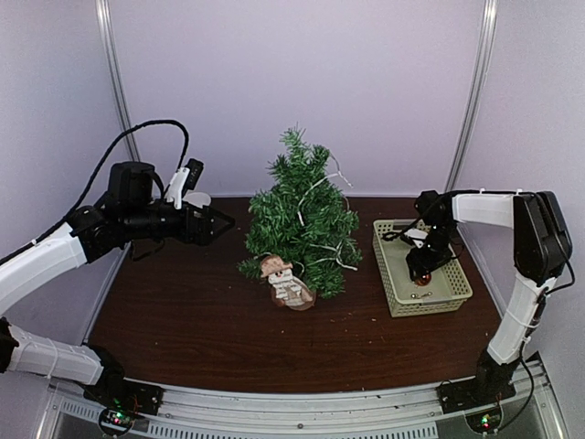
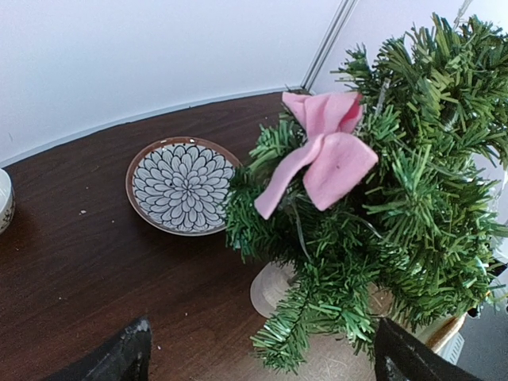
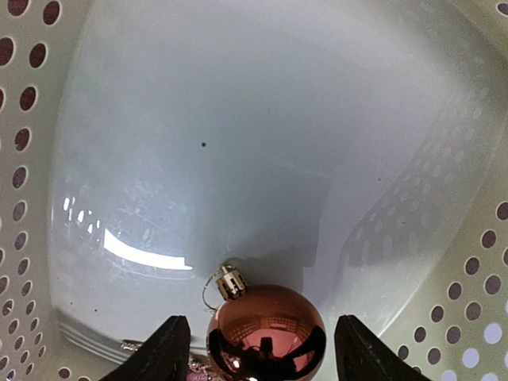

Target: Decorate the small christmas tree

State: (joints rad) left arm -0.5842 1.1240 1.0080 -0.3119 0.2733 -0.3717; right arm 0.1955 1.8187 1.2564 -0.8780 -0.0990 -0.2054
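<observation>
Centrally, toward the back of the dark wooden table (image 1: 183, 329), stands the small christmas tree (image 1: 306, 215), its foot well in from every edge. A broad band of bare, smooth brown wood runs between it and the near rail where both arms are bolted. Pale walls close the table off at the back and sides.

The left gripper (image 1: 219, 222) hangs level above the table's left part, pointing at the tree with a gap between them. Its jaws are spread wide with nothing between them. In its wrist view the black fingers (image 2: 119, 357) frame the tree's lower branches. A shallow round plate (image 2: 182, 186) with a brown rim and a blue-and-white petal pattern lies flat just beside the tree.

The tree is bristly, dark green and pointed, on a short pale round base (image 2: 270, 290). A soft pink bow (image 2: 325, 155) sits in its branches, and a thin white cord (image 1: 315, 187) loops over them. A small pale figure (image 1: 288, 283) in a brown hat leans at its foot.

A rectangular pale green plastic basket (image 1: 382, 270), its walls pierced with round holes, sits close to the table's right edge, leaving a strip of wood between it and the tree. The right gripper (image 3: 262, 349) reaches down into it. Its jaws stand apart on either side of a glossy copper-red ball (image 3: 266, 329) with a small gold cap, and a sliver of gap shows on each side.
</observation>
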